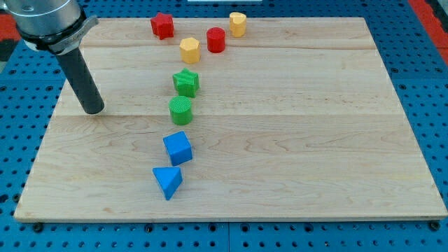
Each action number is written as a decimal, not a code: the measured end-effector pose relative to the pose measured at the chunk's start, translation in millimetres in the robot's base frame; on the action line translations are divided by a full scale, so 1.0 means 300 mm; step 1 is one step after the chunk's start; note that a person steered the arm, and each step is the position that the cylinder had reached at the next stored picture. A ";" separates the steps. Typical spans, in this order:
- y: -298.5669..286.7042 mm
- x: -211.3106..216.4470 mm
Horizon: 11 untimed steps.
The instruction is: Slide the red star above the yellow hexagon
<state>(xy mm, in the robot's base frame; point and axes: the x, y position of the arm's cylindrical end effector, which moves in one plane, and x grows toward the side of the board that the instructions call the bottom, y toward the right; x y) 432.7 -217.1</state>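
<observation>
Nearest the view's bottom, blue triangular prism point(167, 182), with blue cube point(178, 148) just beside it at about 1 o'clock. Beyond, green cylinder point(180, 110), then green star point(186, 82) close above it at 12 o'clock. Out at the view's left, my tip point(92, 109) resting on bare wooden worktop point(315, 154), dark rod rising toward 11 o'clock into grey arm housing point(46, 21). No claw here, only a plain rod end, holding nothing and touching no block; green cylinder nearest to it, at 3 o'clock, well apart. Farther back, yellow hexagon point(190, 50) and red cylinder point(215, 40) just beside each other, the cylinder at 2 o'clock. Red star point(162, 26) near the worktop's far edge, at roughly 11 o'clock from yellow hexagon, a small gap between them. From my tip, red star well apart at about 1 o'clock. Farthest, a rounded yellow block point(238, 24), exact shape unclear, at 1 o'clock from red cylinder.
</observation>
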 end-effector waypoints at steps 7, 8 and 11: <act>-0.007 -0.605; 0.087 -0.797; 0.774 -0.798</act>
<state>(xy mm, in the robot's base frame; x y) 193.4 15.1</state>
